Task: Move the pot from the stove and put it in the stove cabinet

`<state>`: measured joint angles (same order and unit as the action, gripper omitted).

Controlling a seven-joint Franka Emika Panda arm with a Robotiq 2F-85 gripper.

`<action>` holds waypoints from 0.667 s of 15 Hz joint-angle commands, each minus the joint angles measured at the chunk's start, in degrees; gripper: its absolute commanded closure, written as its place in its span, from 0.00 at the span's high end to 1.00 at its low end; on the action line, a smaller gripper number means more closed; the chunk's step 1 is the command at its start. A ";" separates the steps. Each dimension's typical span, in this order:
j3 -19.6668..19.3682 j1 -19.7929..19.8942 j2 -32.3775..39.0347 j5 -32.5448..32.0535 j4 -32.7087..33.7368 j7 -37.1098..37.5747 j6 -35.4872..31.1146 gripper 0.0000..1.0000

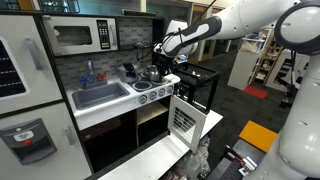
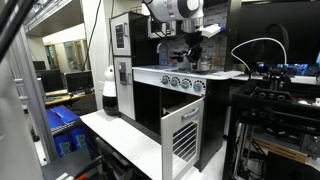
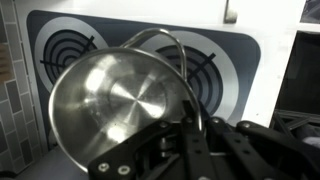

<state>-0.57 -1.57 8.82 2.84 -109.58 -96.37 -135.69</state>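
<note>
The claw (image 3: 188, 128) pinches the rim of the small shiny silver metal pot (image 3: 115, 100) on the white four-burner stove (image 3: 60, 50); lifting it into the open stove cabinet (image 1: 150, 125) below remains.

Robotics lab: toy kitchen (image 1: 105, 108) amid shelving (image 1: 268, 62) and cables (image 2: 255, 45).

My gripper (image 2: 196, 40) hangs over the stove (image 2: 165, 70), jaws closed. Held between them is the pot (image 2: 204, 62), a small shiny shape, partly hidden. The jaws grip its rim. Lower down, a row of knobs (image 2: 181, 84) runs along the stove's front edge. Further below, the stove cabinet (image 2: 148, 108) stands dark and open. Its white slatted door (image 2: 182, 140) is swung out, well beneath my jaws.
</note>
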 commanded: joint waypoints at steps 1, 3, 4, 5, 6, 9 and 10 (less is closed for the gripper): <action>1.56 1.47 -2.39 0.35 -2.28 -2.04 -2.58 0.01; 1.74 1.48 -3.58 0.71 -3.03 -2.59 -3.20 0.01; 1.80 1.44 -4.48 0.97 -3.56 -2.81 -3.06 0.01; 1.90 1.44 -5.42 1.62 -3.89 -3.36 -1.85 0.01; 1.95 1.41 -6.38 2.41 -4.22 -4.34 -0.80 0.01; 1.74 1.11 -10.26 6.17 -5.90 -8.49 2.82 0.01; 1.48 0.89 -11.48 7.50 -6.23 -9.51 4.57 0.01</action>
<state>0.30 -1.57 2.39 6.61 -112.75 -101.23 -134.77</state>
